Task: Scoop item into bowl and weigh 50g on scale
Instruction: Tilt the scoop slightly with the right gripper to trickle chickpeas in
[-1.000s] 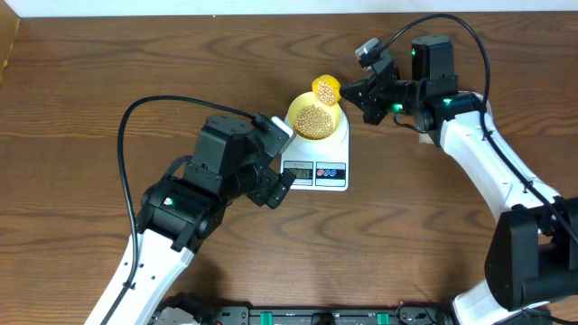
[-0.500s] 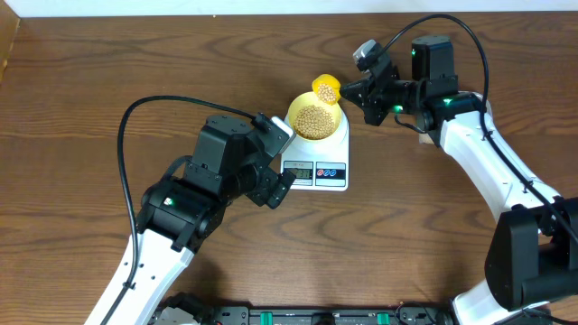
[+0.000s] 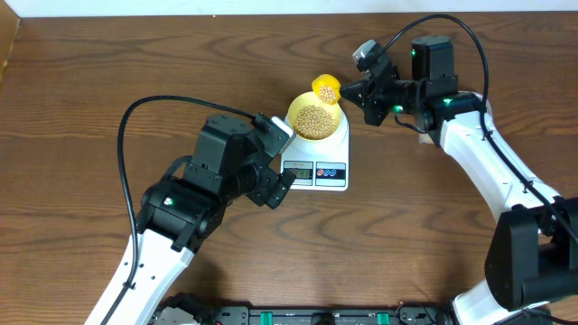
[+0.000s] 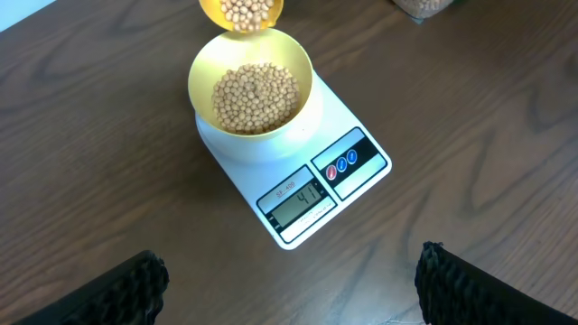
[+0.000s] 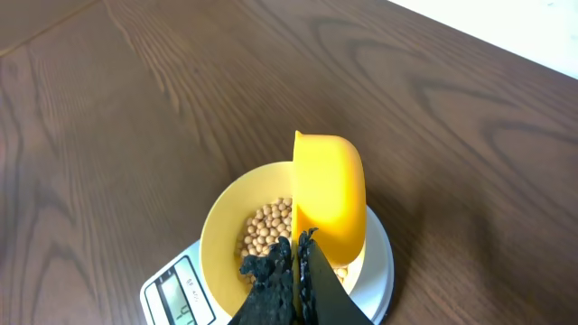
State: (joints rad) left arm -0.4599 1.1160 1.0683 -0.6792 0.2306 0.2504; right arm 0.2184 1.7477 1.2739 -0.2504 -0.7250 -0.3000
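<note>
Nearest to me, the left gripper (image 4: 291, 271) hangs over the brown wooden table (image 4: 470, 135) with its two black fingers (image 4: 135, 289) spread wide, and nothing is between them. It is on the near side of the scale and does not touch it.

Just beyond it lies the white rounded-rectangular digital kitchen scale (image 4: 348, 113), with its small grey display (image 4: 298, 199) and the three round buttons (image 4: 343, 164) turned toward this gripper. I read the digits as 41, but they are small and I am not sure.

On the platform of the scale stands the small round pale-yellow bowl (image 4: 203, 72), upright. The small round tan beans (image 4: 256, 95) cover its bottom in a heap.

Over the far rim of the bowl is the yellow plastic scoop (image 5: 330, 194), turned on its side, with its open mouth facing the bowl and some beans inside it. I cannot tell if it touches the rim.

Behind it, the right gripper (image 5: 293, 271) is clenched tight on the handle of the scoop.
</note>
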